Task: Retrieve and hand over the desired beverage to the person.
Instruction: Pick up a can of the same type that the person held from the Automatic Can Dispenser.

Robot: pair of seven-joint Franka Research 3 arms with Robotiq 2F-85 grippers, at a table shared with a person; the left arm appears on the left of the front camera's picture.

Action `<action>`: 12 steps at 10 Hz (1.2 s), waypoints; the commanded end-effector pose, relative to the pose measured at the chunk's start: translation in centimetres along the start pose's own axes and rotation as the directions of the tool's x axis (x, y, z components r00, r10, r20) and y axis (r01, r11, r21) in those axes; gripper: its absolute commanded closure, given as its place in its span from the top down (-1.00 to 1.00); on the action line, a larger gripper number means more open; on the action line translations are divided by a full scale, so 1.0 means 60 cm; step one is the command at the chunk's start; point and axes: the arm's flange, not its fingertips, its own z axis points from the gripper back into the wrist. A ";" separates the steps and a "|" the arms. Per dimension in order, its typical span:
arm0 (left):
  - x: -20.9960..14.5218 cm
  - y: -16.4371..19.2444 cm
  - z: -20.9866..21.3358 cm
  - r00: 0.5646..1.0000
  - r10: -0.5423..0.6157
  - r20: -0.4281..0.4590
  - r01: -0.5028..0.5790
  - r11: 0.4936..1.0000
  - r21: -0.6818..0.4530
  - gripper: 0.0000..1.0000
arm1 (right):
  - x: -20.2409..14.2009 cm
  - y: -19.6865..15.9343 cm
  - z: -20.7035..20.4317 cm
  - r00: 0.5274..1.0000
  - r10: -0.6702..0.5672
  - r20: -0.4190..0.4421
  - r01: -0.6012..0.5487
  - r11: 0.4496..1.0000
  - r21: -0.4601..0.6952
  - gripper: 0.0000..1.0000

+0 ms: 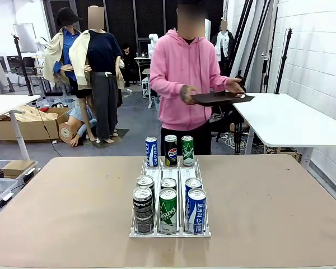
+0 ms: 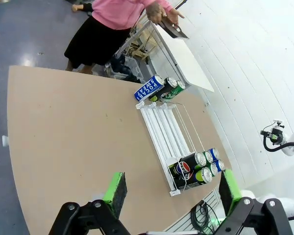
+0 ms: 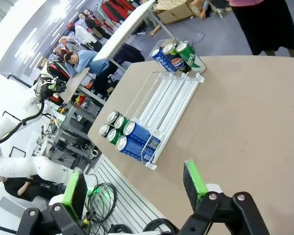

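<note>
- The left end effector (image 2: 172, 193) is seen with its green-padded fingers apart and nothing between them. The right end effector (image 3: 134, 188) is likewise spread and empty.
- The drinks are held in a clear plastic three-lane rack (image 1: 169, 171) at the lower centre of the front view, on the tan flat-topped bench (image 1: 56, 202).
- At the rack's far end, three cans stand upright side by side: a blue-and-white aluminium can (image 1: 151, 152), a dark cola can (image 1: 171, 150) and a green aluminium can (image 1: 187, 150).
- Further cans in the same liveries are packed close at the near end.
- The person in a pink hooded sweatshirt (image 1: 185, 78) stands at upper centre, beyond the bench, holding a dark flat tray (image 1: 218, 98).
- Which drink is wanted cannot be told, so the choice should be confirmed first.
- It is judged that the chosen can should be gripped upright around its body, with care taken not to disturb its neighbours.
</note>
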 end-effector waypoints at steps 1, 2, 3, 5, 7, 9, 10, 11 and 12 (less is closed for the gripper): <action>0.002 0.000 0.001 1.000 -0.002 0.009 0.002 1.000 -0.015 1.00 | 0.003 0.000 0.001 1.000 0.000 0.018 -0.001 1.000 0.018 1.00; 0.002 0.000 0.001 1.000 -0.002 0.009 0.002 1.000 -0.015 1.00 | 0.003 0.000 0.001 1.000 0.000 0.018 -0.001 1.000 0.018 1.00; 0.002 0.000 0.001 1.000 -0.002 0.009 0.002 1.000 -0.015 1.00 | 0.003 0.000 0.001 1.000 0.000 0.018 -0.001 1.000 0.018 1.00; 0.002 0.000 0.001 1.000 -0.002 0.009 0.002 1.000 -0.015 1.00 | 0.003 0.000 0.001 1.000 0.000 0.018 -0.001 1.000 0.018 1.00; 0.002 0.000 0.001 1.000 -0.002 0.009 0.002 1.000 -0.015 1.00 | 0.003 0.000 0.001 1.000 0.000 0.018 -0.001 1.000 0.018 1.00; 0.002 0.000 0.001 1.000 -0.002 0.009 0.002 1.000 -0.015 1.00 | 0.003 0.000 0.001 1.000 0.000 0.018 -0.001 1.000 0.018 1.00; 0.002 0.000 0.001 1.000 -0.002 0.009 0.002 1.000 -0.015 1.00 | 0.003 0.000 0.001 1.000 0.000 0.018 -0.001 1.000 0.018 1.00; 0.002 0.000 0.001 1.000 -0.002 0.009 0.002 1.000 -0.015 1.00 | 0.003 0.000 0.001 1.000 0.000 0.018 -0.001 1.000 0.018 1.00; 0.002 0.000 0.001 1.000 -0.002 0.009 0.002 1.000 -0.015 1.00 | 0.003 0.000 0.001 1.000 0.000 0.018 -0.001 1.000 0.018 1.00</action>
